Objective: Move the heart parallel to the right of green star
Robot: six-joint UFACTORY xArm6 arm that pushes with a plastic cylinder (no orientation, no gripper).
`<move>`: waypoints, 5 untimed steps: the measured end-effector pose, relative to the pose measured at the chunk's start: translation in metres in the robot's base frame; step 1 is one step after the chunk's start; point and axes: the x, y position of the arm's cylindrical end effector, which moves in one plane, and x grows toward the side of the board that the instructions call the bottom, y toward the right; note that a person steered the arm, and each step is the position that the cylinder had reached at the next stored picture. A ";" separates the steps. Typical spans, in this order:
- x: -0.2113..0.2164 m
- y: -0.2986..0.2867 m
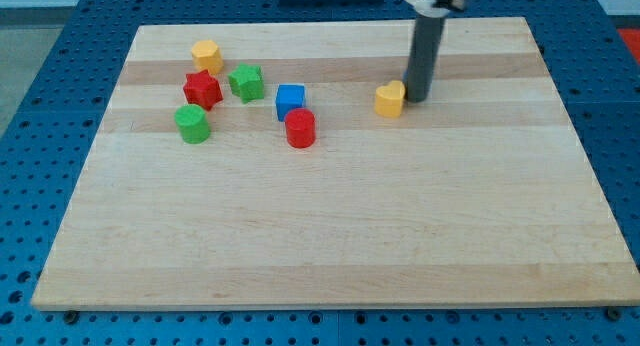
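My tip (pixel 417 96) has no jaws to open or close; it stands touching, or nearly touching, the yellow heart (pixel 390 100) on the heart's right side, toward the board's far edge. The green star (pixel 246 82) lies well to the view's left, near the far left corner, with the blue cube (pixel 290 99) and red cylinder (pixel 300 128) between. Since the heart sits between my tip and the star, I judge a leftward push would carry it toward the star's right.

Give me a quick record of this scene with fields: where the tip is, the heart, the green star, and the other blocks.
tip: my tip at the yellow heart's right edge, seemingly touching
heart: yellow heart block, upper middle of wooden board
star: green star block, far to the heart's left
between them: blue cube, red cylinder
others: red star, green cylinder, yellow hexagonal block
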 end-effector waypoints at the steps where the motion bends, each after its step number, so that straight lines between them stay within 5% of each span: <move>1: -0.010 -0.016; 5: 0.091 0.033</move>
